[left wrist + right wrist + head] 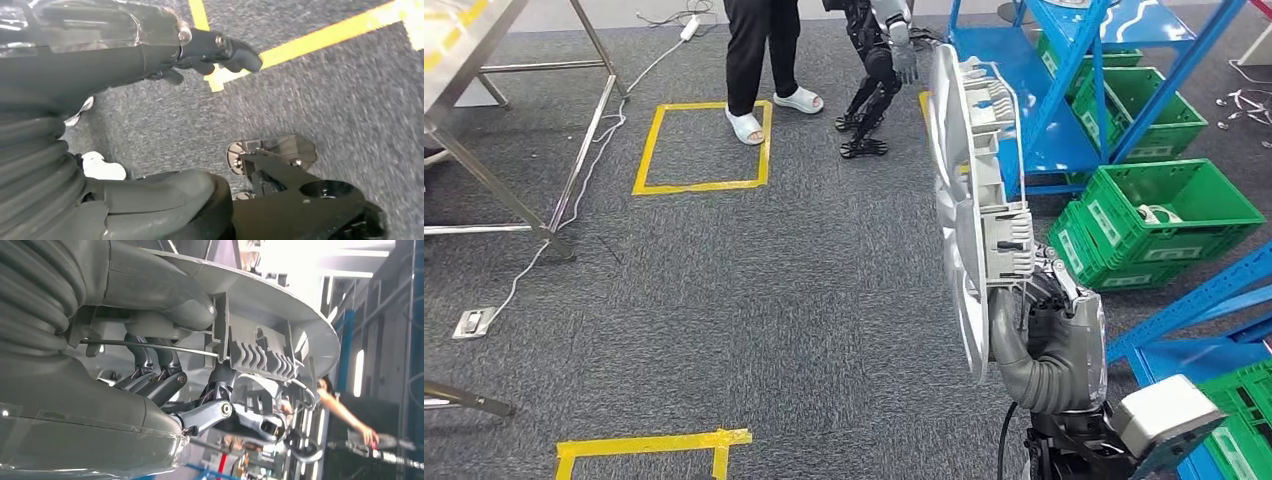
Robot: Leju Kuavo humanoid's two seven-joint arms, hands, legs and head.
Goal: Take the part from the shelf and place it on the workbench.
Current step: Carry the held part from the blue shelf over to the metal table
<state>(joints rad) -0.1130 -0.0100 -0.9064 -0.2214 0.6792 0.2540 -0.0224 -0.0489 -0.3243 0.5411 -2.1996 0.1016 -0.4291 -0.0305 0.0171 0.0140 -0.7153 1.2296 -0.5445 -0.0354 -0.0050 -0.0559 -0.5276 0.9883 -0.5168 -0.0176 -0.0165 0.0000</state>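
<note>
Carrying step, by my judgement: the right hand (1052,330) has its fingers clamped on the lower edge of the grey plastic part (969,200), held upright on the right, clear of the blue shelf (1064,90). Next it must be carried to the steel workbench (464,40), far left and cut off. The left hand (150,50) hangs over carpet; finger state unclear.
</note>
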